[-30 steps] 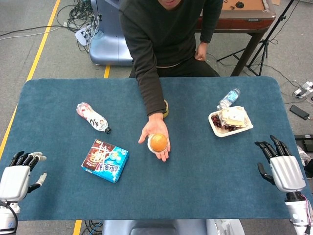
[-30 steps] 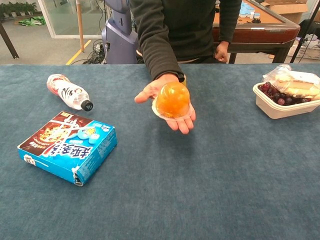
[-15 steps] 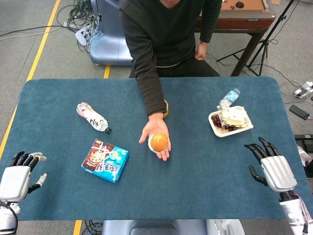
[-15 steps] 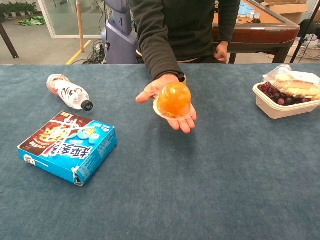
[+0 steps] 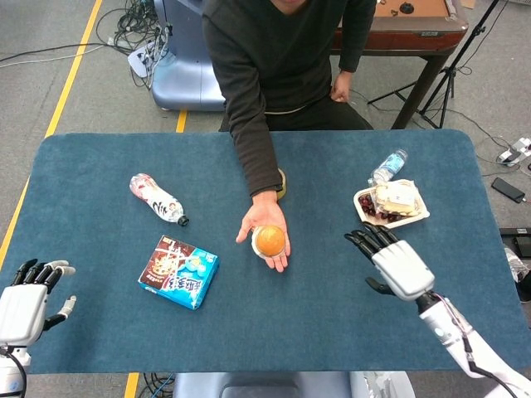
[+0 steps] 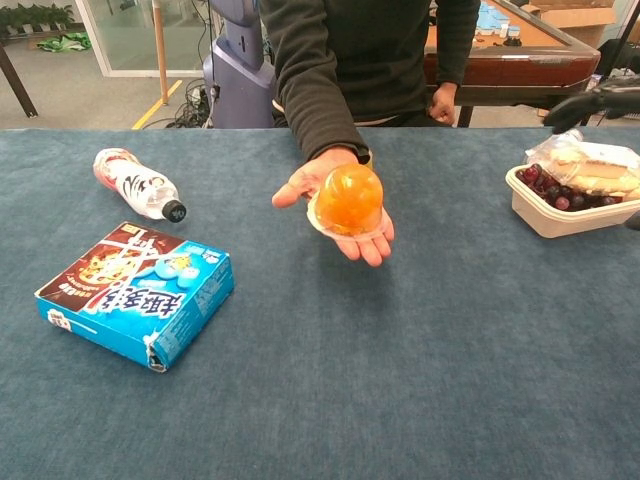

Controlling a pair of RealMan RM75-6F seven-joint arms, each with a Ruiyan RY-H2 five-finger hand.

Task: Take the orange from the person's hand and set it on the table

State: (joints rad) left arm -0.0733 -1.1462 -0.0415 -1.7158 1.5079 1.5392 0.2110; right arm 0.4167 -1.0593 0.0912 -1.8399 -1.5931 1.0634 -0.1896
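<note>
The orange (image 5: 269, 240) (image 6: 349, 199) lies in a clear wrapper on the person's upturned palm (image 5: 263, 221) (image 6: 335, 205), held out over the middle of the blue table (image 5: 332, 315). My right hand (image 5: 392, 261) hovers to the right of it, open, fingers spread and pointing toward the orange, a hand's width short of it. In the chest view only its dark fingertips (image 6: 592, 102) show at the right edge. My left hand (image 5: 26, 298) hovers open at the table's near left corner, empty.
A blue snack box (image 5: 178, 271) (image 6: 135, 291) lies left of the orange, with a lying bottle (image 5: 157, 199) (image 6: 138, 184) behind it. A white tray of food (image 5: 390, 205) (image 6: 575, 193) and a water bottle (image 5: 387, 166) stand at the right, just behind my right hand.
My right hand has swung in from the table's right edge toward the orange, passing in front of the food tray. The person's hand and my left hand have stayed put.
</note>
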